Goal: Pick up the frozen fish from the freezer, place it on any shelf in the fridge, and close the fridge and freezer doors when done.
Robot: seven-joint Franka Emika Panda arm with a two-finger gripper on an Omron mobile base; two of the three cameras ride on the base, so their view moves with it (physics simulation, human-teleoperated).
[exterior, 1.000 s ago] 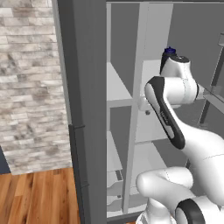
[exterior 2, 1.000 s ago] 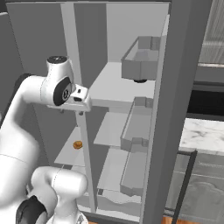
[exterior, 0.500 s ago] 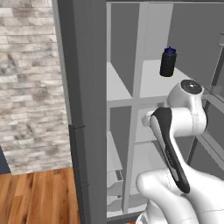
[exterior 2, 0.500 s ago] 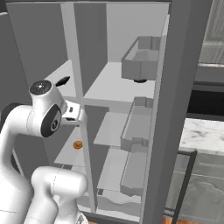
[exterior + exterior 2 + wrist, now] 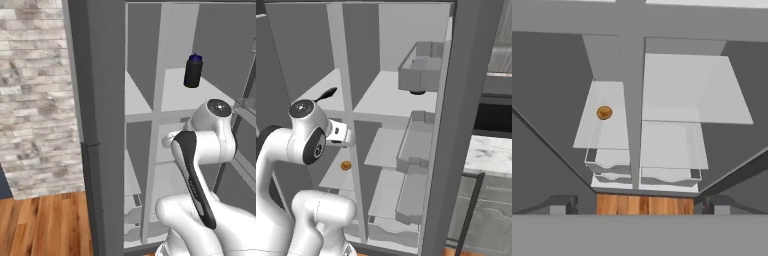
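The frozen fish (image 5: 326,94) shows as a slim, dark, pointed shape lying on an upper shelf of the freezer (image 5: 303,55), the left compartment. My hand (image 5: 339,134) hangs in front of the divider, below the fish's shelf and apart from it. In the hand view my gripper (image 5: 639,205) is open with nothing between its fingertips (image 5: 559,204), looking down over the lower shelves and drawers. The fridge (image 5: 401,35) on the right has pale shelves (image 5: 387,95). The freezer door (image 5: 100,125) and the fridge door (image 5: 456,125) both stand open.
A dark bottle with a blue cap (image 5: 193,70) stands on an upper fridge shelf. A small orange-brown round thing (image 5: 345,165) (image 5: 604,112) sits on a lower freezer shelf. Rack bins (image 5: 420,72) line the fridge door. A wooden floor (image 5: 644,205) lies below; a stone wall (image 5: 35,100) is at the left.
The arm has dropped from the upper shelf level to the middle, uncovering the bottle in the left view and the fish in the right view. The jaws stay wide apart.
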